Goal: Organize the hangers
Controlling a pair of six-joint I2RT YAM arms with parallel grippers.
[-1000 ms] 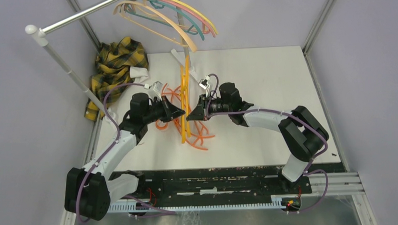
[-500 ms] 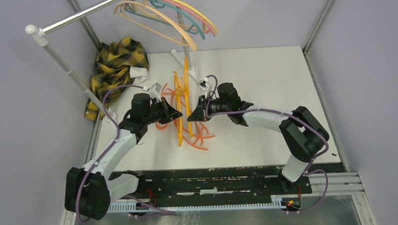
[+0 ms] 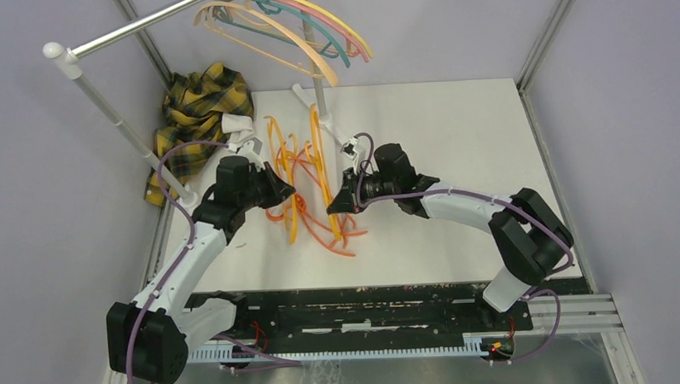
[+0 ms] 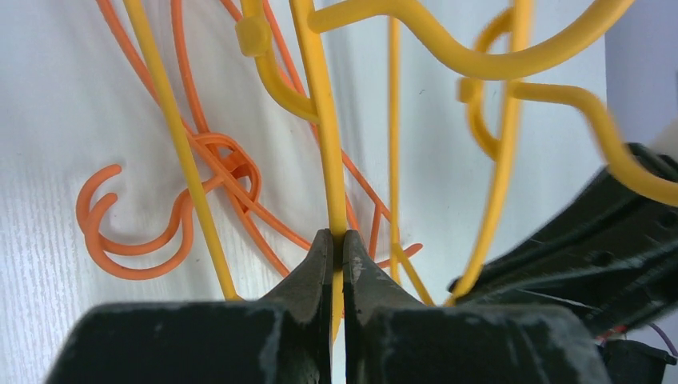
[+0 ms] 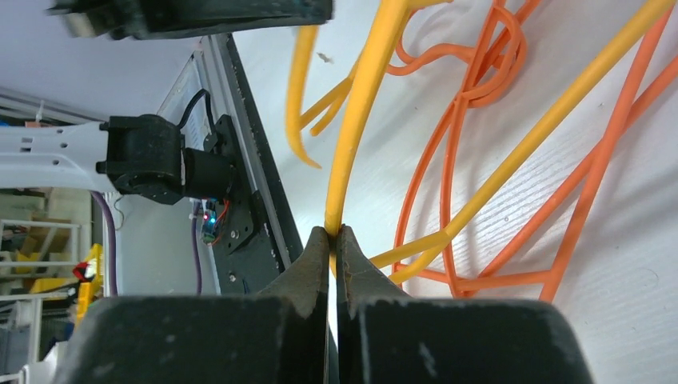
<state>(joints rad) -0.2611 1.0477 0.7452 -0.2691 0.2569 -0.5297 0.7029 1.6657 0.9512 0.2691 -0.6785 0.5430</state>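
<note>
While both arms reach inward over the white worktop (image 3: 454, 128), each pair of fingers is pinched shut on a thin plastic bar. The left fingers (image 4: 308, 280) grip the first yellow hanger (image 4: 326, 160), their tips pressed against both sides of its bar with no gap to spare. That hanger is lifted off the surface and leans across the area just left of the middle. The right fingers (image 5: 308, 276) are closed the same way on the second yellow hanger (image 5: 356, 136), which rises steeply beside the upright pole of the rack. The two held hangers stand near each other, with the arms facing one another from either side.

Beneath and between them, several orange hangers (image 5: 608, 160) lie tangled flat on the worktop, hooks and curved arms overlapping. Whether the yellow bars touch the orange ones cannot be told.

Farther back and higher, a bunch of hangers (image 3: 319, 43) in peach, pink, teal and yellow hangs from the silver rail (image 3: 134, 28). A yellow-and-black plaid cloth (image 3: 199, 103) sits crumpled at the back left corner.
</note>
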